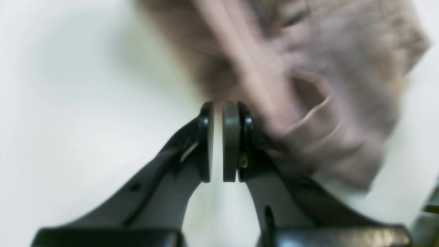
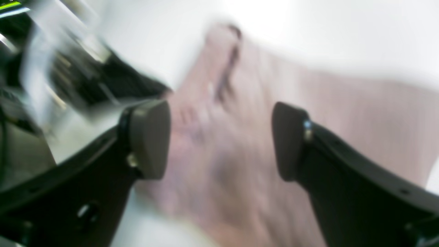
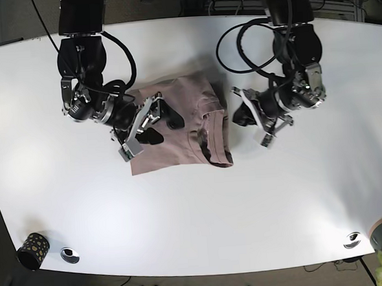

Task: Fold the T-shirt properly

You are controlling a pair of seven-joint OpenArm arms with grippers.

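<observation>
Hovering over the left part of the cloth in the base view, the right gripper (image 2: 221, 140) has its jaws wide apart, and nothing is between them; its own camera shows only pink fabric under the gap. The left gripper (image 1: 217, 140) is different: its two pads are almost together, with only a thin slit of light between them, and no cloth is caught there. It moves just beside the edge of the T-shirt (image 3: 183, 127), above the bare white table (image 3: 195, 214).

The T-shirt lies in the middle of the table, already folded into a rough rectangle, with the collar (image 3: 211, 138) turned toward the left gripper's side and some thick folds there.

I think the main danger is with the right gripper. If it closes where it hangs now, it may pinch only the top layer, or several layers together, and lifting would then pull the fold open or drag the whole bundle sideways. Both wrist views are blurred, so the arms seem to be moving quickly; a fast sweep close to the cloth could catch a loose edge and spoil the shape. The left gripper, nearly closed and beside the thick collar edge, could push that edge inward and make a new wrinkle if it goes forward without opening first.
</observation>
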